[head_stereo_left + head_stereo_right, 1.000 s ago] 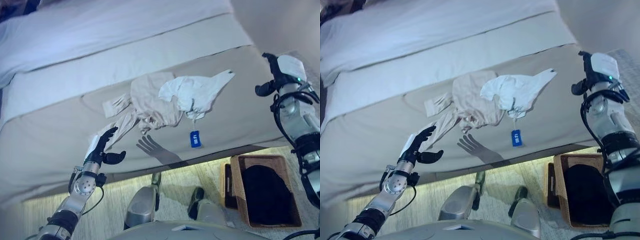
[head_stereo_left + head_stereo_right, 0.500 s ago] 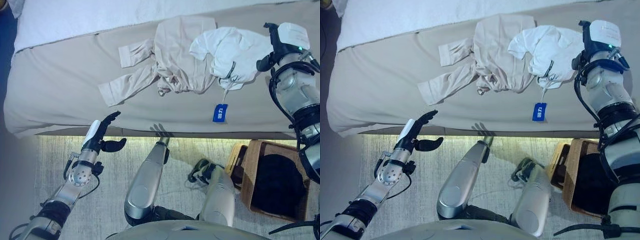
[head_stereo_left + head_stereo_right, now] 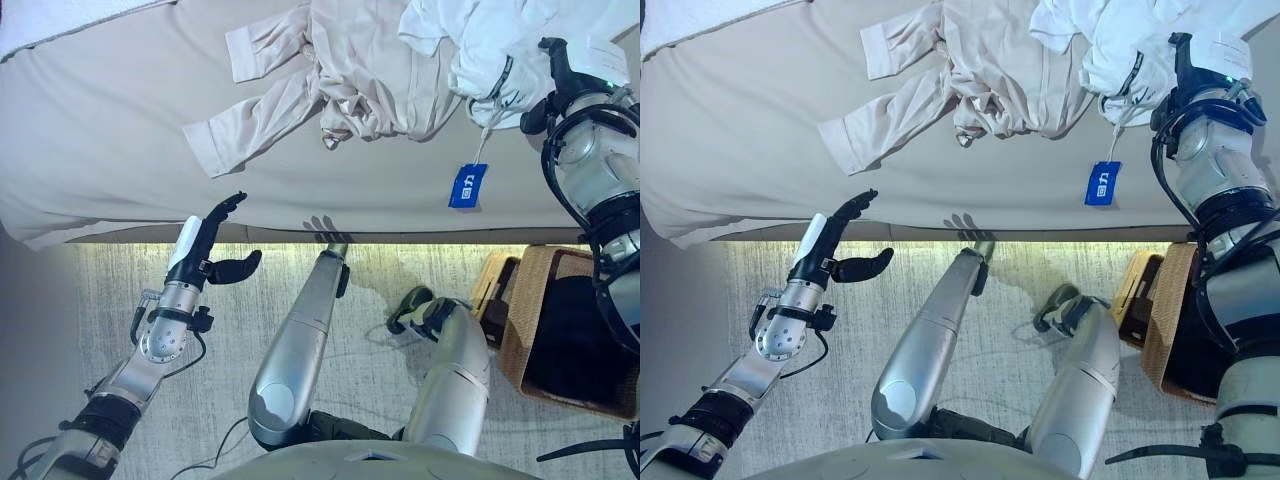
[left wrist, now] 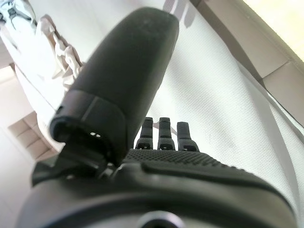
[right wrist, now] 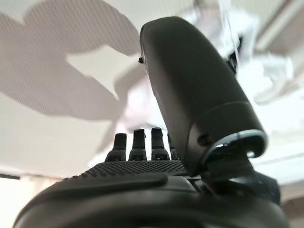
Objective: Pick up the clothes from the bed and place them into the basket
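Left hand [image 3: 207,255]: lower left of the head views, in front of the bed [image 3: 90,120] edge and slightly above the mattress surface. Its fingers are straight and the thumb stands out to the side; it holds nothing. The left wrist view confirms extended fingers with only bedding beyond them. The hand is well apart from the clothes.

Beige garment [image 3: 330,80]: upper centre of the frame, lying crumpled on the bed. One sleeve [image 3: 235,135] trails toward the lower left, ending near the mattress edge. A second sleeve lies above it.

White garment [image 3: 470,40]: upper right of the frame, bunched, touching and partly overlapping the beige garment. A blue tag [image 3: 467,186] lies beside it on a cord, on top of the mattress.

Right hand [image 3: 1185,75]: upper right of the frame, at the lower right edge of the white garment, touching or just beside it. In the right wrist view the fingers run straight out past the thumb, with pale cloth beyond them; no cloth is gripped, as far as can be seen.

Basket [image 3: 520,330]: lower right of the frame, on the floor beside the bed. Its interior is dark; whether it holds anything cannot be told.

Task status: both garments are on the bed and neither is lifted. No transfer to the basket is evident. Remaining, by judgement: grasp each garment, carry it, and release it into the basket. The right hand is best placed for the first pick.
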Tool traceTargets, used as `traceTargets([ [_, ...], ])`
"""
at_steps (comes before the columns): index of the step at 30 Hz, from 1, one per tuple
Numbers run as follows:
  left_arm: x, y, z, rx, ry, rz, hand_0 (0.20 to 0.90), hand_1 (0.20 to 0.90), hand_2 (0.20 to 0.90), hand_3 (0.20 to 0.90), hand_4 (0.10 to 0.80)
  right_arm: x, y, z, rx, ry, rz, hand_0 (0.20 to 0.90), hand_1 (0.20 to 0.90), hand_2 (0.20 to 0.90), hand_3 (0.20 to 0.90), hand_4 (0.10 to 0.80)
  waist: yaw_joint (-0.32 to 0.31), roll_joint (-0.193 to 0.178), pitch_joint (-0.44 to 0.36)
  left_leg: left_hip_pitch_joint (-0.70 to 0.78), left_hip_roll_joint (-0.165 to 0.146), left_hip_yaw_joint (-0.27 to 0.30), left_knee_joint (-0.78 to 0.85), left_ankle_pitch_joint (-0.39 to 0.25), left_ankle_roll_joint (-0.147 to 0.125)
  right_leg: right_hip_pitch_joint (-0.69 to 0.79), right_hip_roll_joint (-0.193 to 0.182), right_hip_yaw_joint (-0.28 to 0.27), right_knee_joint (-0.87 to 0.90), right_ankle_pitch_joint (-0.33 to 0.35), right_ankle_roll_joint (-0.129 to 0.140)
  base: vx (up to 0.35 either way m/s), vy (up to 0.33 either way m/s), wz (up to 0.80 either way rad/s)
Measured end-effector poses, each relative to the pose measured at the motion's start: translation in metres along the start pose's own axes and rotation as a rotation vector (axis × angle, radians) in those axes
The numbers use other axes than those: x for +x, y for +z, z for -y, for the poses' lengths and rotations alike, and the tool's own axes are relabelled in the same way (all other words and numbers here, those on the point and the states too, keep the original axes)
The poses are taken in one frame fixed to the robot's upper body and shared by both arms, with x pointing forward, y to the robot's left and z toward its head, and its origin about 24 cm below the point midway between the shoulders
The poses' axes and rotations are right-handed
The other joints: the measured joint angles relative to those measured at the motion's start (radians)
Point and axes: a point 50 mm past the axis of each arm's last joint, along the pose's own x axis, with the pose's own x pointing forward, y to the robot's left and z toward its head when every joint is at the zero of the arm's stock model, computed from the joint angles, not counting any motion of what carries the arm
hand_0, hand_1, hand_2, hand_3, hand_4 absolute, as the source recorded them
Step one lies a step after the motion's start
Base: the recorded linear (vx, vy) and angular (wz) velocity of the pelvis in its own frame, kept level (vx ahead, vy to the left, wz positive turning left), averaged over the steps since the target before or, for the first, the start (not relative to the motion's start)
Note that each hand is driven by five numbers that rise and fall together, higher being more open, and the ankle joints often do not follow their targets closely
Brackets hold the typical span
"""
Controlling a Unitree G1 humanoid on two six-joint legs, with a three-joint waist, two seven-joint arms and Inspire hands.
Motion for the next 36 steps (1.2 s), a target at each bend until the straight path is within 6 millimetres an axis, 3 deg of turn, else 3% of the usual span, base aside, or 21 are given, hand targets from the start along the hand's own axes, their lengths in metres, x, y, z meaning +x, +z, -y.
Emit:
traceTargets([
  [10,-0.001,0.005,-0.003,-0.027,0.039,0.021,0.900,0.900,0.900,0.900,0.800,0.013,0.014,0.044,0.050,-0.095,0.001,0.900,0.900,0.900,0.900,0.800,0.010,0.001,-0.001,-0.197,0.001,-0.029,0.139,-0.023,-0.015,-0.192,0.003,0.015,0.144,-0.030,-0.019,-0.008,-0.025,0.01],
  [11,-0.001,0.006,-0.004,-0.028,0.049,0.029,0.900,0.900,0.900,0.900,0.800,0.014,0.016,0.051,0.063,-0.109,0.006,0.778,0.778,0.778,0.757,0.657,0.009,0.001,-0.001,-0.218,0.001,-0.037,0.151,-0.023,-0.017,-0.209,0.005,0.014,0.153,-0.035,-0.024,-0.015,-0.038,0.03],
  [12,-0.001,0.006,-0.005,-0.027,0.052,0.033,0.900,0.900,0.900,0.900,0.800,0.015,0.018,0.056,0.071,-0.121,0.008,0.778,0.778,0.778,0.757,0.657,0.008,0.001,-0.001,-0.234,0.001,-0.043,0.155,-0.023,-0.017,-0.222,0.005,0.010,0.158,-0.035,-0.024,-0.016,-0.036,0.06],
  [13,-0.001,0.007,-0.005,-0.028,0.053,0.034,0.900,0.900,0.900,0.900,0.800,0.015,0.019,0.061,0.076,-0.131,0.007,0.389,0.389,0.389,0.304,0.204,0.009,0.001,-0.001,-0.243,0.001,-0.044,0.156,-0.023,-0.017,-0.232,0.006,0.010,0.161,-0.035,-0.024,-0.019,-0.026,0.06],
  [14,-0.001,0.007,-0.005,-0.028,0.055,0.034,0.900,0.900,0.900,0.900,0.800,0.016,0.020,0.065,0.074,-0.139,0.003,0.300,0.300,0.300,0.200,0.100,0.010,0.001,-0.001,-0.251,0.001,-0.045,0.156,-0.023,-0.017,-0.244,0.008,0.013,0.163,-0.035,-0.024,0.000,0.000,0.00],
  [20,-0.001,0.008,-0.009,-0.016,0.072,0.042,0.900,0.900,0.900,0.900,0.800,0.016,0.023,0.078,0.102,-0.200,0.007,0.300,0.300,0.300,0.200,0.100,0.023,0.001,-0.001,-0.283,0.001,-0.054,0.160,-0.023,-0.017,-0.286,0.036,0.030,0.161,-0.035,-0.023,-0.031,0.001,-0.09],
  [27,-0.002,0.008,-0.013,-0.009,0.081,0.047,0.900,0.900,0.900,0.900,0.800,0.016,0.016,0.080,0.111,-0.187,-0.010,0.300,0.300,0.300,0.200,0.100,0.031,0.001,-0.001,-0.257,0.002,-0.039,0.171,-0.023,-0.016,-0.258,0.037,0.044,0.159,-0.034,-0.025,0.006,0.027,-0.01],
  [31,-0.005,0.007,-0.012,-0.014,0.076,0.051,0.900,0.900,0.900,0.900,0.800,0.015,0.011,0.058,0.086,-0.094,-0.005,0.300,0.300,0.300,0.200,0.100,0.030,0.001,-0.001,-0.148,0.011,-0.016,0.161,-0.047,-0.007,-0.145,0.040,0.055,0.122,-0.029,-0.029,0.034,0.063,-0.10],
  [36,-0.004,0.008,-0.012,-0.014,0.057,0.053,0.900,0.900,0.900,0.900,0.800,0.011,0.006,0.033,0.081,-0.017,0.022,0.300,0.300,0.300,0.200,0.100,0.021,0.001,-0.001,0.004,0.018,0.011,0.093,-0.055,0.004,0.010,0.047,0.055,0.028,-0.013,-0.006,0.050,0.070,-0.11],
])
